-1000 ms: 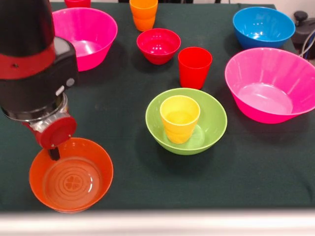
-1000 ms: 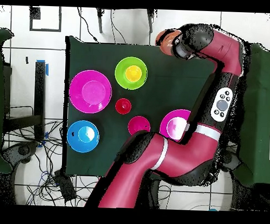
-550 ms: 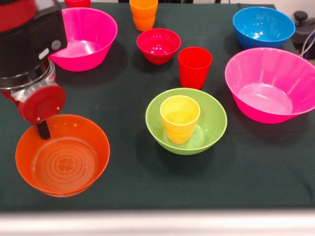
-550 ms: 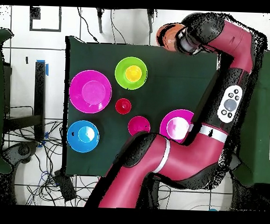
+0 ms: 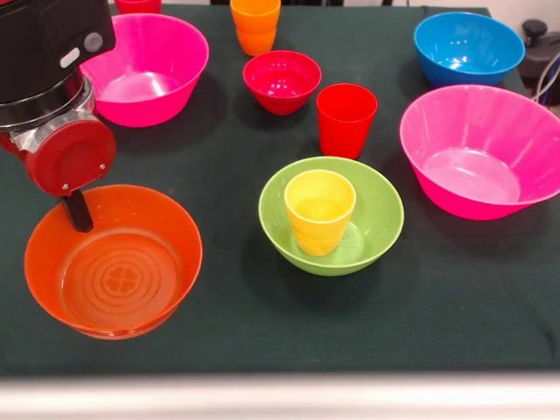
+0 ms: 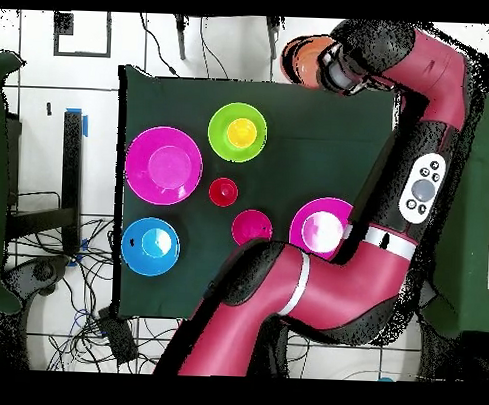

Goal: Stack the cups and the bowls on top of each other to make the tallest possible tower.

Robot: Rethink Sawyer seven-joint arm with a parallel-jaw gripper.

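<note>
My gripper (image 5: pixel 79 213) is shut on the rim of the small orange bowl (image 5: pixel 114 271), one dark finger (image 5: pixel 78 210) reaching inside its wall. The bowl hangs tilted above the table's near left corner. Seen from overhead, the orange bowl (image 6: pixel 301 60) and gripper (image 6: pixel 325 66) sit at the table's top edge. The lime-green bowl (image 5: pixel 378 217) stands mid-table with the yellow cup (image 5: pixel 320 210) upright inside it. A red cup (image 5: pixel 346 118) stands behind it. An orange cup (image 5: pixel 255 24) is at the far edge.
A crimson bowl (image 5: pixel 282 80) sits behind the red cup. Large hot-pink bowls stand at far left (image 5: pixel 149 66) and at right (image 5: pixel 481 149). A blue bowl (image 5: pixel 468 48) is at the far right corner. The arm (image 6: pixel 419 187) crosses the table's right side from overhead.
The gripper has risen with the orange bowl, lifting it off the table and carrying it slightly outward toward the table edge. Everything else has stayed put.
</note>
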